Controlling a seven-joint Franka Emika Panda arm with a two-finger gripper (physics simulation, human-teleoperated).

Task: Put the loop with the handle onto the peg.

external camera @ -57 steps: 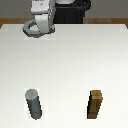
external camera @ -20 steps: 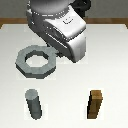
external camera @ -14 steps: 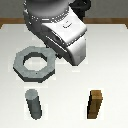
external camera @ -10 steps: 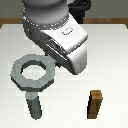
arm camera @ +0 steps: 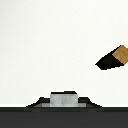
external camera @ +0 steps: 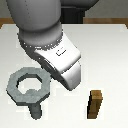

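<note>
The loop with the handle (external camera: 27, 88), a flat grey-green faceted ring, hangs in the air at the exterior view's left. Its handle side runs under the white hand of my gripper (external camera: 54, 76), which is shut on it; the fingers themselves are hidden by the hand. The peg (external camera: 36, 110), a dark grey upright cylinder, stands on the table just below the ring in the picture, its top partly showing through the ring's hole. In the wrist view a light grey piece (arm camera: 63, 99) of the loop shows above a dark band; the peg is out of that view.
A brown wooden block (external camera: 95, 104) stands upright on the white table (external camera: 112, 55) at the exterior view's right, and shows tilted in the wrist view as well (arm camera: 113, 57). The arm's bulky white body fills the upper middle of the exterior view.
The arm has carried the loop from the far side of the table toward the peg. The ring already overlapped the peg's top a second ago and now sits lower in the picture.
</note>
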